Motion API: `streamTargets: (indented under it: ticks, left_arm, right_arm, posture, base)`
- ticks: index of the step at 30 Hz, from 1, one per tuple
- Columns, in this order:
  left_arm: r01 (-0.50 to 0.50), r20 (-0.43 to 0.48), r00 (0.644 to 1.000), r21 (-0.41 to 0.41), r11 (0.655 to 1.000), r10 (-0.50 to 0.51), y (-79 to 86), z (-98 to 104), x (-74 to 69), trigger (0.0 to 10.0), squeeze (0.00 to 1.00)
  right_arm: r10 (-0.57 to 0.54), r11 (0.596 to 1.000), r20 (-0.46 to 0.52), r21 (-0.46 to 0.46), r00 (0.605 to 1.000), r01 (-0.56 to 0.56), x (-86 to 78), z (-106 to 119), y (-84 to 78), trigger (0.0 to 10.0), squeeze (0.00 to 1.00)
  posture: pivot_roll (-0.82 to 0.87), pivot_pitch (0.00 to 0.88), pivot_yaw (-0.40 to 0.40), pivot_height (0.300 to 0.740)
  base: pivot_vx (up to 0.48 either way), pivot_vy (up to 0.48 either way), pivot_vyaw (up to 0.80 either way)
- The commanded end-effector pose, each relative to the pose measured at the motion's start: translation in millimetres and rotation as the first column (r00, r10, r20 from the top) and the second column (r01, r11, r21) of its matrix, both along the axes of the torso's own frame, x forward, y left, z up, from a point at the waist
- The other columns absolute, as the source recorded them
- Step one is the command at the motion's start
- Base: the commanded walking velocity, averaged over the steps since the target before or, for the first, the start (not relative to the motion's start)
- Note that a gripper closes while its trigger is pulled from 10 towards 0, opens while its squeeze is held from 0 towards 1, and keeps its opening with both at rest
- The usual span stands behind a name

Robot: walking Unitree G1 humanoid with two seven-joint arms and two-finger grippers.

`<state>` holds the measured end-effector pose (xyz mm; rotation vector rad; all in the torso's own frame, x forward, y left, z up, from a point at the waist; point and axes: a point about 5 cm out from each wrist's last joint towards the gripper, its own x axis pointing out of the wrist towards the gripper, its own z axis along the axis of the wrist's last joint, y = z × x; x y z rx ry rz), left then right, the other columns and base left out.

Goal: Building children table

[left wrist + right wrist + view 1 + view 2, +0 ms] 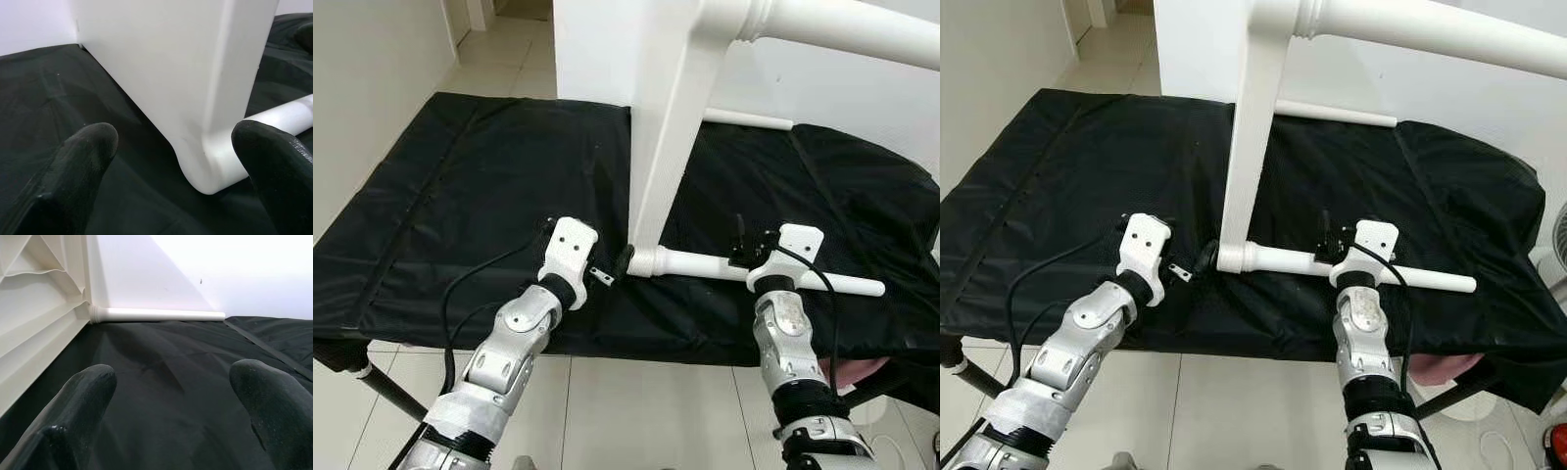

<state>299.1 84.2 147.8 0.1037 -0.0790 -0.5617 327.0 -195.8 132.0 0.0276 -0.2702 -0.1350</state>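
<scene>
A white children's table lies on its side on a black cloth [460,196], its top [675,127] standing upright. One leg [705,264] lies along the cloth toward the right, a second leg [749,119] lies farther back, and a third [842,24] juts out overhead. My left gripper [612,266] is open at the top's near corner, where the near leg joins; that corner [205,166] sits just beyond the right finger. My right gripper [752,253] hovers over the middle of the near leg, open, facing the table's underside [34,308] and the far leg [156,314].
The cloth-covered platform ends just before my arms, with tiled floor [636,411] below. A white wall [362,88] runs along the left. A pink object [862,372] shows under the platform's right front edge. A fan-like white thing [1557,235] stands at the far right.
</scene>
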Motion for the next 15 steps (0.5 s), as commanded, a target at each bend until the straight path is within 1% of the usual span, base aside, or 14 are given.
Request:
streamTargets:
  ticks: [1,3,4,7,10,13,14,15]
  left_arm:
    - [0.115,-0.027,0.993,0.032,0.993,-0.115,-9.0,-2.9,-2.0,10.0,0.00]
    - [0.095,-0.044,0.995,0.049,0.994,-0.093,-12.5,-5.7,2.2,10.0,0.00]
    - [0.086,-0.042,0.996,0.044,0.995,-0.084,-13.3,-5.4,3.4,10.0,0.00]
    - [0.056,-0.021,0.998,0.034,0.998,-0.056,-11.7,-3.0,5.7,10.0,0.00]
    - [0.021,0.000,1.000,0.008,1.000,-0.021,-6.9,0.4,8.1,10.0,0.00]
    - [0.013,-0.003,1.000,-0.005,1.000,-0.013,-5.2,0.5,8.6,10.0,0.00]
    - [0.033,-0.030,0.999,0.002,0.999,-0.033,-8.5,-3.3,6.5,10.0,0.00]
    - [0.052,-0.034,0.998,0.009,0.999,-0.052,-12.6,-4.5,4.4,10.0,0.00]
  right_arm:
    - [-0.014,1.000,0.004,0.003,1.000,0.014,1.9,2.2,-3.6,10.0,0.00]
    - [-0.003,1.000,0.009,-0.001,1.000,0.003,3.3,4.2,-2.2,10.0,0.00]
    - [0.007,1.000,0.011,-0.005,1.000,-0.007,3.5,4.8,-0.8,10.0,0.00]
    - [0.018,1.000,0.014,-0.011,1.000,-0.018,3.1,5.3,1.4,10.0,0.00]
    - [0.034,0.999,0.000,-0.042,0.999,-0.034,2.4,3.6,5.1,10.0,0.00]
    - [0.041,0.997,-0.003,-0.061,0.999,-0.041,1.9,3.1,7.1,10.0,0.00]
    - [0.050,0.996,-0.008,-0.078,0.999,-0.051,1.4,2.0,9.2,10.0,0.00]
    - [0.051,0.995,-0.009,-0.080,0.999,-0.052,1.5,1.9,9.2,10.0,0.00]
  posture:
    - [-0.01,0.000,-0.058,0.740]
    - [-0.01,0.000,-0.058,0.740]
    - [-0.01,0.000,-0.058,0.740]
    - [-0.02,0.000,-0.061,0.740]
    - [-0.02,0.000,-0.061,0.740]
    - [-0.02,0.000,-0.061,0.740]
    - [-0.02,0.000,-0.059,0.740]
    - [-0.02,0.000,-0.059,0.740]
  base:
    - [0.000,0.000,0.00]
    - [0.000,0.000,0.00]
    - [0.000,0.000,0.00]
    - [0.000,0.000,0.00]
    - [0.000,0.000,0.00]
    - [0.000,0.000,0.00]
    - [0.000,0.000,0.00]
    - [0.000,0.000,0.00]
